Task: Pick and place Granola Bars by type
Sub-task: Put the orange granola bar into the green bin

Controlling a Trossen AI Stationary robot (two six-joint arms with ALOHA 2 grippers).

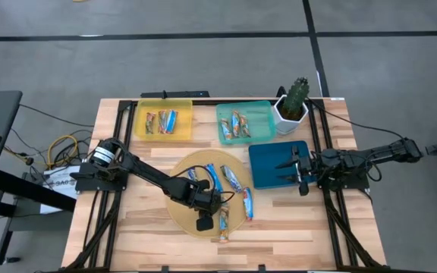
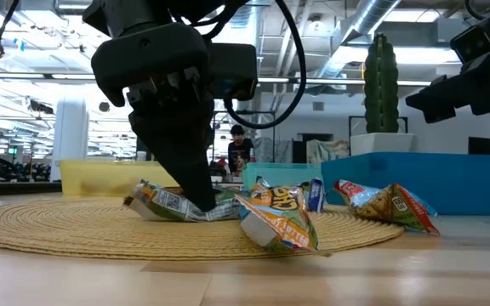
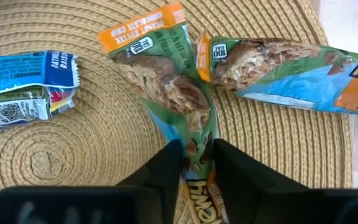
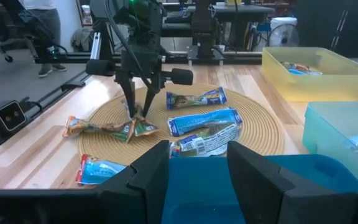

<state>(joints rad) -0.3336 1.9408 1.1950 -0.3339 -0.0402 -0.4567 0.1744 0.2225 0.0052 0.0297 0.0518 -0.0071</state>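
A green-and-orange granola bar (image 3: 179, 93) lay on the woven mat (image 1: 179, 208), its long axis running straight out from the left pincer (image 3: 197, 158) — whose two fingers pinched its near end between them. Another bar (image 3: 284, 68) touched it at the far end, angling away; blue-wrapped ones (image 3: 27, 87) lay apart on the mat. Bare mat stayed open on either side. Beyond the mat, the right pincer (image 4: 197, 158) hung spread and empty over the blue tray (image 1: 268, 163) on the worktop (image 1: 294, 216).
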